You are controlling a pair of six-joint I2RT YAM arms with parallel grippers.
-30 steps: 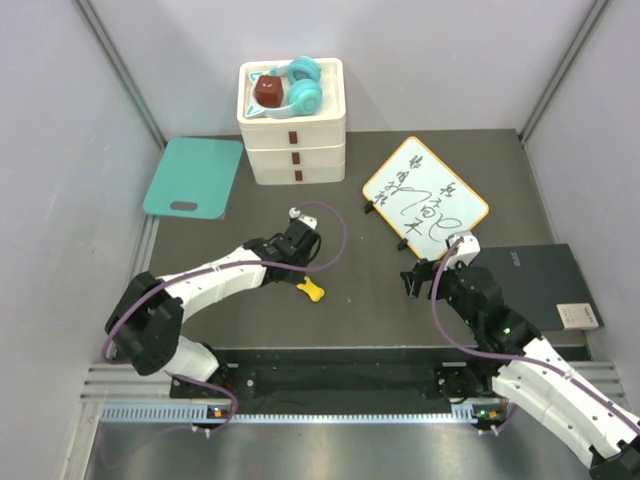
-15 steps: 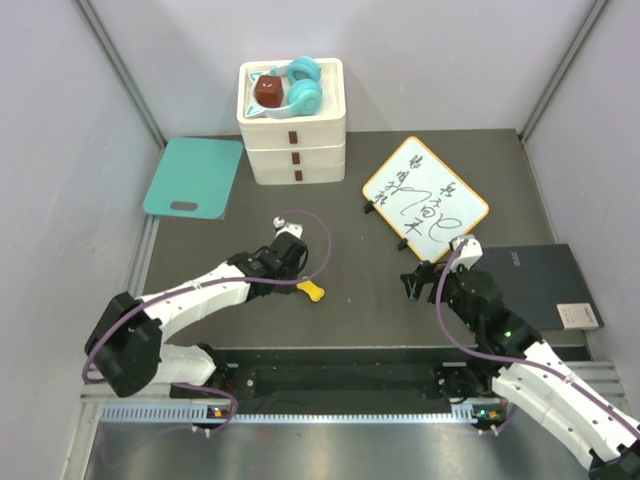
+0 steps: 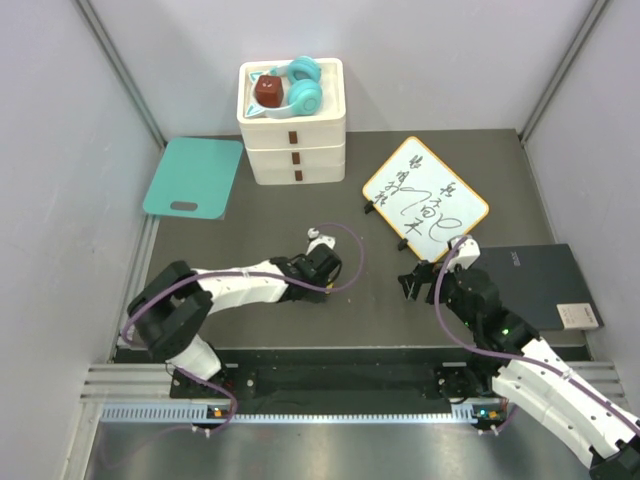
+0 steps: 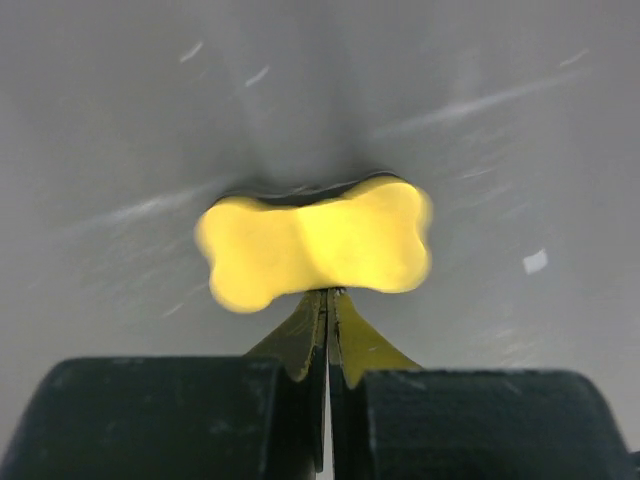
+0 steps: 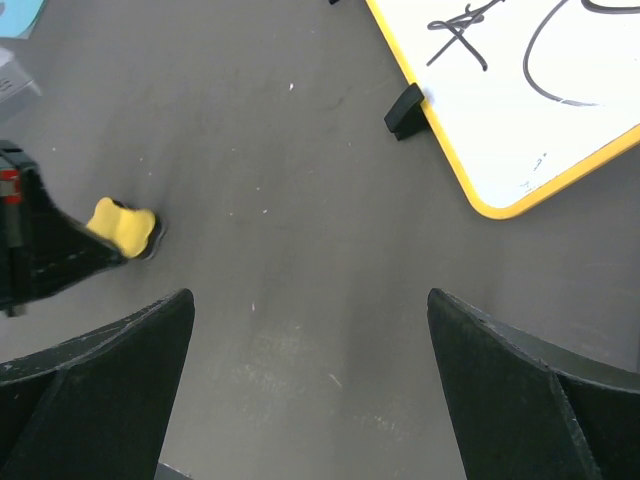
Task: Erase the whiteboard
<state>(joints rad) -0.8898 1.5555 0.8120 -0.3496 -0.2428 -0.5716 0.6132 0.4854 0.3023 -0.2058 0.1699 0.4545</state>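
Observation:
The whiteboard (image 3: 425, 198) lies at the back right, white with a yellow rim and black scribbles; its near corner shows in the right wrist view (image 5: 530, 90). A yellow bone-shaped eraser (image 4: 315, 243) lies on the dark mat (image 3: 370, 310), also seen in the right wrist view (image 5: 122, 226). My left gripper (image 4: 327, 292) is shut, its tips against the eraser's near edge; I cannot tell if they pinch it. From above, the left gripper (image 3: 322, 288) hides most of the eraser. My right gripper (image 3: 418, 280) hangs open and empty in front of the whiteboard, its jaws (image 5: 308, 300) wide over bare mat.
A white drawer stack (image 3: 292, 130) at the back holds teal headphones (image 3: 300, 90) and a dark red cube (image 3: 267, 92). A teal board (image 3: 194, 177) lies at the back left. A dark grey pad (image 3: 540, 285) lies right. A black clip (image 5: 405, 110) sits at the whiteboard's edge.
My left arm swung right over the eraser, which now barely shows from above, and its gripper closed. The right arm barely moved.

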